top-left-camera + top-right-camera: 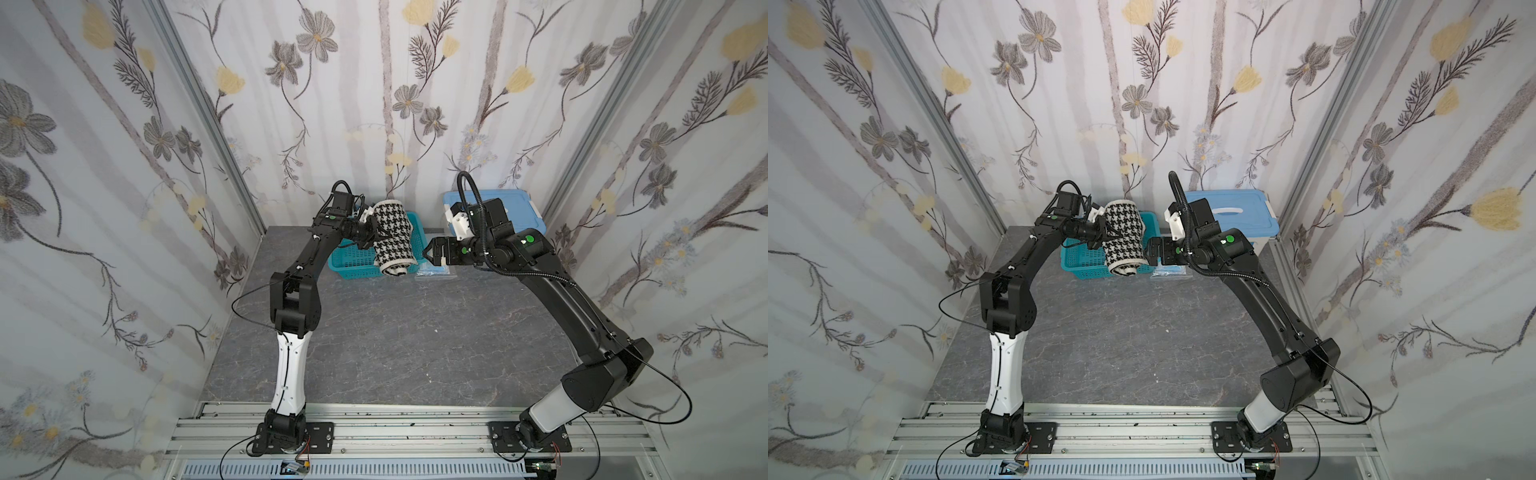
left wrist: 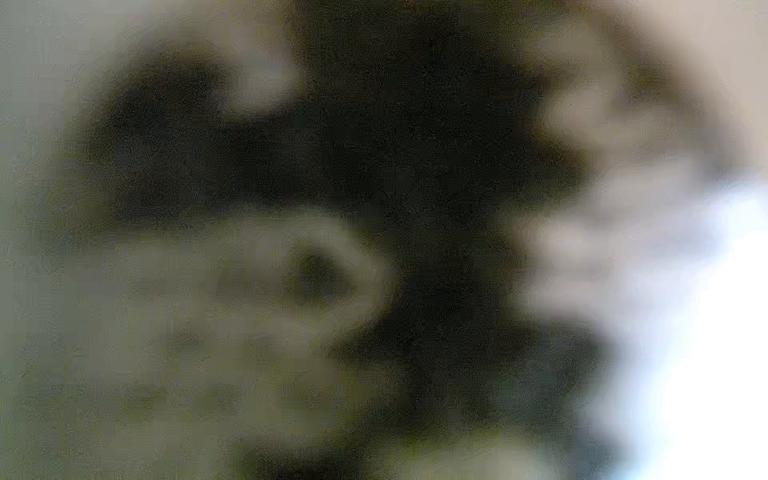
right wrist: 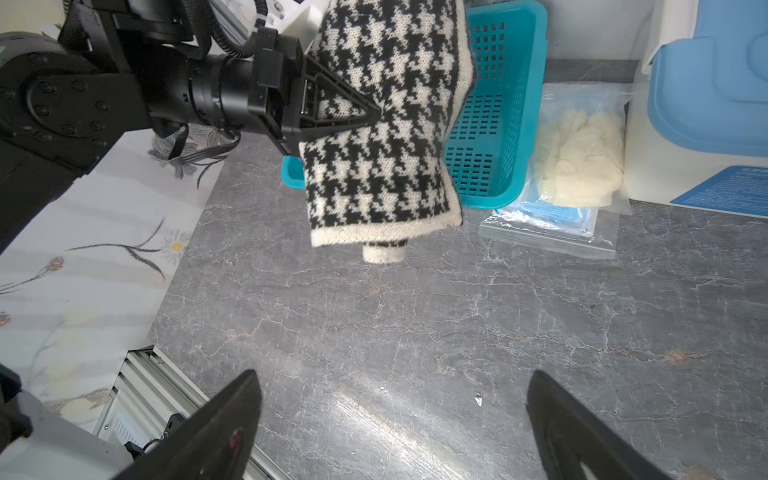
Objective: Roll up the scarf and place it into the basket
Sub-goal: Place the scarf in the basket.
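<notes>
The rolled houndstooth scarf (image 3: 382, 124) hangs in the air over the teal basket (image 3: 511, 104) near the table's (image 3: 415, 332) far edge, and its lower end seems to overhang the basket's near rim. The left gripper (image 3: 376, 112) pinches the roll at mid-length, fingers clenched on the cloth. The right gripper (image 3: 392, 374) is spread wide and empty beside it. The inner core pokes out below, so the roll may telescope and unwind. Released here, it could catch the rim and tumble out.

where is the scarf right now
In both top views the scarf, rolled, hangs in the left gripper above the basket at the far edge of the table, with the open right gripper close beside it.
</notes>
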Robot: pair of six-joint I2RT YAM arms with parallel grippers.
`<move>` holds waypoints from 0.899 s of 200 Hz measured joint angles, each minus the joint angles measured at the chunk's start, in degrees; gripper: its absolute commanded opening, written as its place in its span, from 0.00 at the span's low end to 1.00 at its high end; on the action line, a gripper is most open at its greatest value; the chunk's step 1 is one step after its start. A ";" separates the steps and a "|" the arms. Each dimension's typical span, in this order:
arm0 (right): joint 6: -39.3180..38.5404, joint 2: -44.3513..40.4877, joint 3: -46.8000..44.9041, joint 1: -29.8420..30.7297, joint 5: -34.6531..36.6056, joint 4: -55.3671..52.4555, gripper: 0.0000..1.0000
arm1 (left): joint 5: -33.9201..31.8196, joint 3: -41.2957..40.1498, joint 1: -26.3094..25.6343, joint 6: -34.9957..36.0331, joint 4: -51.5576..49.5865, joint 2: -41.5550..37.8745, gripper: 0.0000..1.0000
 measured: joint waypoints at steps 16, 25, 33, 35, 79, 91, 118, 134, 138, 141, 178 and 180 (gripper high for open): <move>-0.22 -0.11 -0.15 -0.11 -0.31 0.13 1.00 | -0.02 7.34 0.11 -1.64 0.37 4.98 0.00; -0.35 -0.33 -0.52 -0.09 -0.63 0.22 1.00 | -0.11 12.28 0.11 -2.54 0.68 8.17 0.00; -0.48 -0.48 -0.87 -0.09 -0.70 0.20 1.00 | -0.26 16.92 0.07 -3.39 0.92 11.15 0.00; -0.55 -0.50 -0.94 -0.09 -0.79 0.20 1.00 | -0.28 18.05 0.07 -3.56 0.92 11.87 0.00; -2.23 -2.19 -3.72 -0.24 -1.95 0.07 1.00 | -1.20 25.81 0.48 -6.71 3.82 19.74 0.00; -2.62 -3.67 -5.86 -0.26 -1.92 0.31 1.00 | -1.88 25.81 0.50 -6.71 3.93 20.52 0.00; -3.21 -7.72 -11.21 -0.52 -1.95 1.99 1.00 | -3.41 25.81 0.48 -6.58 4.79 21.68 0.00; -3.41 -10.58 -14.29 -0.70 -1.92 4.09 1.00 | -4.31 25.81 0.02 -5.92 4.59 22.36 0.00; -3.41 -11.23 -14.86 -0.76 -1.92 4.57 1.00 | -4.52 25.83 -0.15 -5.73 4.55 22.56 0.00; -3.41 -11.63 -15.21 -0.79 -1.95 4.87 1.00 | -4.70 25.83 -0.26 -5.51 4.48 22.69 0.00; -3.39 -12.94 -17.22 -2.01 -1.95 7.15 1.00 | -6.45 25.83 -2.32 -3.67 3.06 24.33 0.00; -3.39 -12.94 -17.31 -2.12 -1.95 7.21 1.00 | -6.51 25.83 -2.43 -3.56 3.02 24.46 0.00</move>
